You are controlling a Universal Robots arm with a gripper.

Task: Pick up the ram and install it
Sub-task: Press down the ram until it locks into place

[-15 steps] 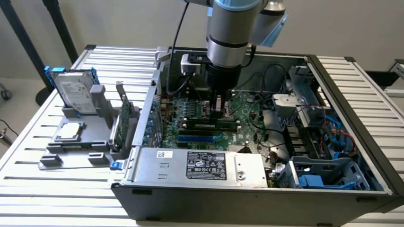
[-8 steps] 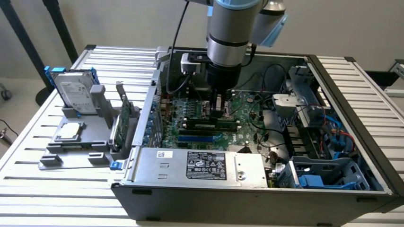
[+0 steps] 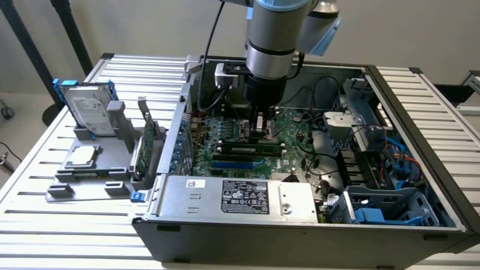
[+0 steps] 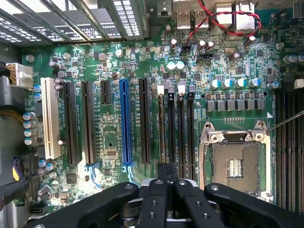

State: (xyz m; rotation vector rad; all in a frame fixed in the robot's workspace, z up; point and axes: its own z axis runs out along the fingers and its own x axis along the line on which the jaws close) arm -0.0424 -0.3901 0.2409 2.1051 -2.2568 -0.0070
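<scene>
Gripper [image 4: 167,190] sits closed over the mobo [image 4: 114,142] mid-case; you see ram [image 3: 251,149] seated in a slot.

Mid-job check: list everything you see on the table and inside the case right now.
table: one, silver, slatted, under everything
computer case: one, black, open, on the table
motherboard: one, green, on the case floor
memory slots: about eight, black, on both sides of the CPU socket
CPU socket: one, silver-framed, on the motherboard
ram: apparently one, long dark stick, on the motherboard close to the gripper
power supply: one, silver, near edge of the case
fixture: one, grey, exterior view's left
hard drive: one, silver, upright in the fixture
expansion card: one, green, upright between fixture and case
arm: one, grey, reaching down into the case
gripper: one, black, over the memory slots
</scene>
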